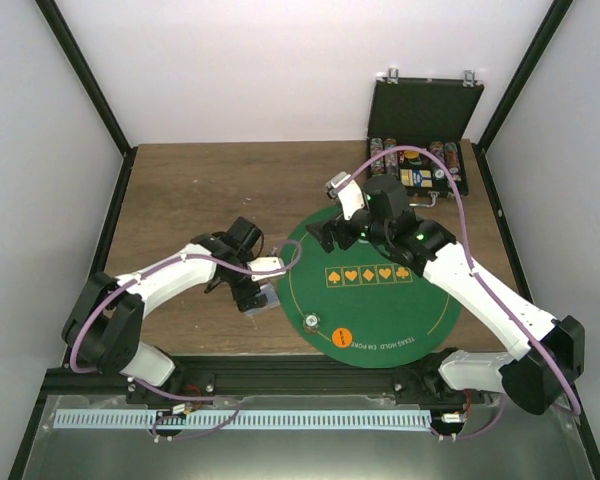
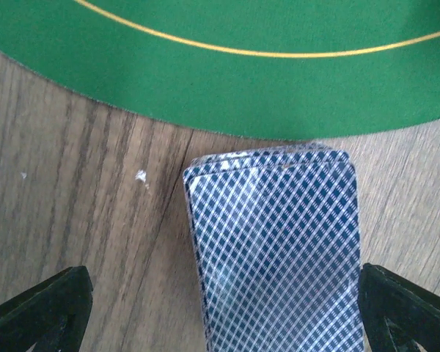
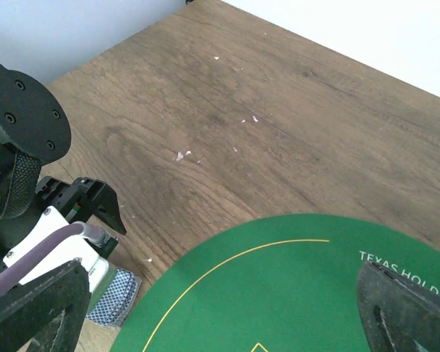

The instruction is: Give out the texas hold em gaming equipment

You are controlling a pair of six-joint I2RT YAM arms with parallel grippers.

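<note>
A deck of playing cards with blue cross-hatched backs (image 2: 275,249) lies on the wood just off the green mat's left edge. It also shows in the top view (image 1: 267,298) and the right wrist view (image 3: 116,297). My left gripper (image 2: 220,319) is open astride the deck; the right finger (image 2: 407,308) is close against the deck's side, the left finger (image 2: 40,308) stands well apart. My right gripper (image 3: 220,315) is open and empty above the mat's upper left part (image 1: 323,236). An orange disc (image 1: 343,337) and a grey disc (image 1: 311,321) lie on the mat's near edge.
The big round green felt mat (image 1: 430,300) covers the table's right centre. The black hinged case (image 1: 420,140) with rows of chips stands open at the back right. Bare wood (image 1: 200,190) lies to the left and behind.
</note>
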